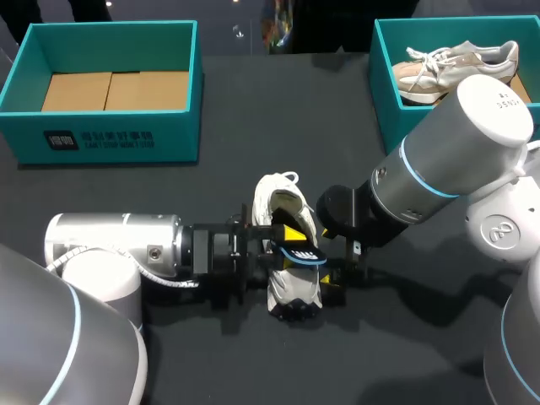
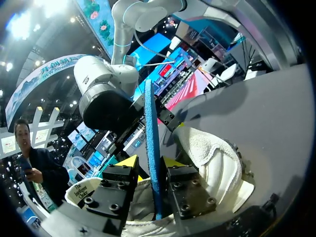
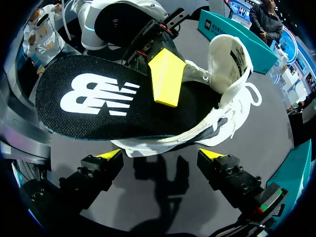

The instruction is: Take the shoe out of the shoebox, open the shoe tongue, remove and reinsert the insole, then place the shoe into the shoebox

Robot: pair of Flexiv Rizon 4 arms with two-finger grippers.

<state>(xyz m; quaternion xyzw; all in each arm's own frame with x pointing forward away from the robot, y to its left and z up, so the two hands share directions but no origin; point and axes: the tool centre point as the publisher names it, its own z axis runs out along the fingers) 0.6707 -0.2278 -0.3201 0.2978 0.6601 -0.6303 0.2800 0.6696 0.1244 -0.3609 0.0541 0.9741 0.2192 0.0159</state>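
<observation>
Jaws status: left jaws clamped on the insole (image 3: 98, 96), 1 finger on each face; right jaws apart, nothing between them, just short of the shoe (image 1: 285, 201). The shoe lies on the bench (image 1: 253, 110) between the 2 sets of jaws; the insole appears partly inside its opening, the rest projecting ahead of the right jaws.

Probable faults:
- the shoe is unheld, so any push or pull on the insole may slide or tip it;
- the insole is thin and may buckle against the collar, or slip from the left jaws;
- the right jaws, closing from here, may catch the insole rather than the shoe.

Count: 2 shoes, the second shoe (image 1: 456, 67) in the shoebox (image 1: 388, 93) beyond the right jaws; 2 shoeboxes, the other shoebox (image 1: 110, 135) beyond the left jaws; 1 insole.
</observation>
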